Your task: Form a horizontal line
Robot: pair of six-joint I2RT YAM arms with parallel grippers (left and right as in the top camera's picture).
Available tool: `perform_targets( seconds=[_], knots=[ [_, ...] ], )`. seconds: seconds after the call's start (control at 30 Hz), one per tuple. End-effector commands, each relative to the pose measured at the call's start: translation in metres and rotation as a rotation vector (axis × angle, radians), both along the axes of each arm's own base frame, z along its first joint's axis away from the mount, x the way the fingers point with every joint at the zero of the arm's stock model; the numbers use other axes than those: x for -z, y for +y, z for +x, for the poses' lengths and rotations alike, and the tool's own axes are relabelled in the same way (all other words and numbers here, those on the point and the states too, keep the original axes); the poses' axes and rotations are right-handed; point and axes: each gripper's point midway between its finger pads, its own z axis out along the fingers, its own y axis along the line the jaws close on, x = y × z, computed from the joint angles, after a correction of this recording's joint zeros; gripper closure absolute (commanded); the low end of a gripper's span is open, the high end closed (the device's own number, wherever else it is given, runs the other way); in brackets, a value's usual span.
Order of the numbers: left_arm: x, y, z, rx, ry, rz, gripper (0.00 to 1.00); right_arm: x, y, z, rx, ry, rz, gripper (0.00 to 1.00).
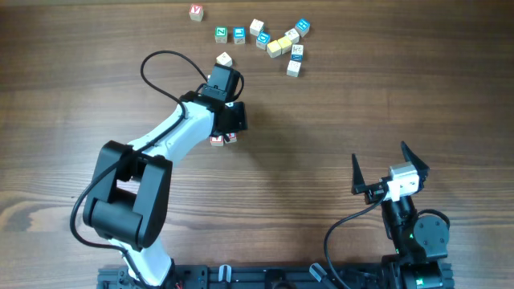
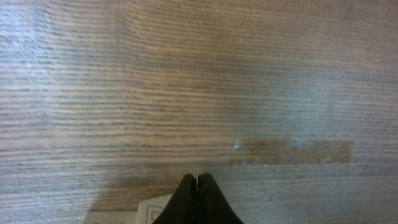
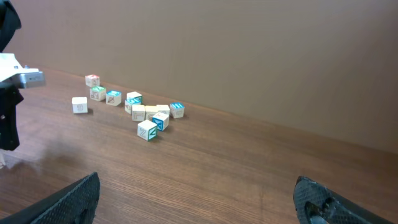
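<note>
Several small lettered cubes lie in a loose cluster (image 1: 275,46) at the far middle of the table, which also shows in the right wrist view (image 3: 148,129). One cube (image 1: 224,59) sits alone just beyond my left arm. Two red-marked cubes (image 1: 217,140) (image 1: 230,137) lie side by side at the tips of my left gripper (image 1: 225,132). In the left wrist view its fingers (image 2: 197,179) are shut with nothing between them, low over the wood, and a pale cube (image 2: 155,208) shows just left of them. My right gripper (image 1: 385,168) is open and empty at the near right (image 3: 202,205).
Cubes at the far left of the cluster include one with a red letter (image 1: 196,11) and green (image 1: 221,33) and blue (image 1: 238,34) ones. A black cable (image 1: 161,64) loops off the left arm. The left arm shows at the right wrist view's left edge (image 3: 9,118).
</note>
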Motion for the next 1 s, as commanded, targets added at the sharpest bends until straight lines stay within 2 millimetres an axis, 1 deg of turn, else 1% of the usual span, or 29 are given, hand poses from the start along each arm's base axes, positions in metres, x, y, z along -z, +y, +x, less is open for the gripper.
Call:
perform_targets(
  seconds=[0.0, 0.2, 0.37, 0.47, 0.5, 0.57, 0.6, 0.67, 0.7, 0.73, 0.77, 0.83, 0.87, 0.93, 0.97],
  knots=[
    [0.003, -0.011, -0.007, 0.027, 0.021, -0.005, 0.96, -0.001, -0.004, 0.000, 0.019, -0.008, -0.001, 0.00],
    [0.004, -0.009, -0.010, 0.025, 0.034, 0.001, 0.96, -0.001, -0.004, 0.000, 0.019, -0.008, -0.001, 0.00],
    [0.000, -0.004, 0.005, 0.000, -0.033, 0.035, 0.96, -0.001, -0.004, 0.000, 0.019, -0.008, -0.001, 0.00],
    [-0.005, 0.003, 0.013, -0.025, -0.068, 0.071, 0.96, -0.001, -0.004, 0.000, 0.019, -0.008, -0.002, 0.00],
    [-0.008, 0.006, 0.017, -0.034, -0.081, 0.079, 0.96, -0.001, -0.004, 0.000, 0.019, -0.008, -0.001, 0.00],
    [-0.021, 0.010, 0.025, -0.056, -0.107, 0.067, 0.96, -0.001, -0.004, 0.000, 0.019, -0.008, -0.002, 0.00],
    [-0.032, 0.017, 0.030, -0.089, -0.116, 0.058, 0.96, -0.001, -0.004, 0.000, 0.019, -0.008, -0.001, 0.00],
    [-0.050, 0.031, 0.034, -0.132, -0.131, 0.048, 0.96, -0.001, -0.004, 0.000, 0.019, -0.008, -0.001, 0.00],
    [-0.058, 0.042, 0.033, -0.155, -0.130, 0.048, 0.96, -0.001, -0.004, 0.000, 0.019, -0.008, -0.002, 0.00],
    [-0.062, 0.047, 0.028, -0.163, -0.113, 0.040, 0.96, -0.001, -0.004, 0.000, 0.019, -0.008, -0.002, 0.00],
    [-0.061, 0.050, 0.018, -0.163, -0.067, 0.021, 0.96, -0.001, -0.004, 0.000, 0.019, -0.008, -0.002, 0.00],
    [-0.053, 0.056, -0.012, -0.162, 0.072, 0.008, 0.96, -0.001, -0.004, 0.000, 0.019, -0.008, -0.002, 0.00],
    [-0.048, 0.058, -0.023, -0.161, 0.124, 0.016, 0.96, -0.001, -0.004, 0.000, 0.019, -0.008, -0.002, 0.00],
    [-0.041, 0.064, -0.054, -0.158, 0.249, 0.060, 0.96, -0.001, -0.004, 0.000, 0.019, -0.008, -0.001, 0.00],
    [-0.039, 0.066, -0.067, -0.152, 0.294, 0.077, 0.96, -0.001, -0.004, 0.000, 0.019, -0.008, -0.001, 0.00]
  ],
)
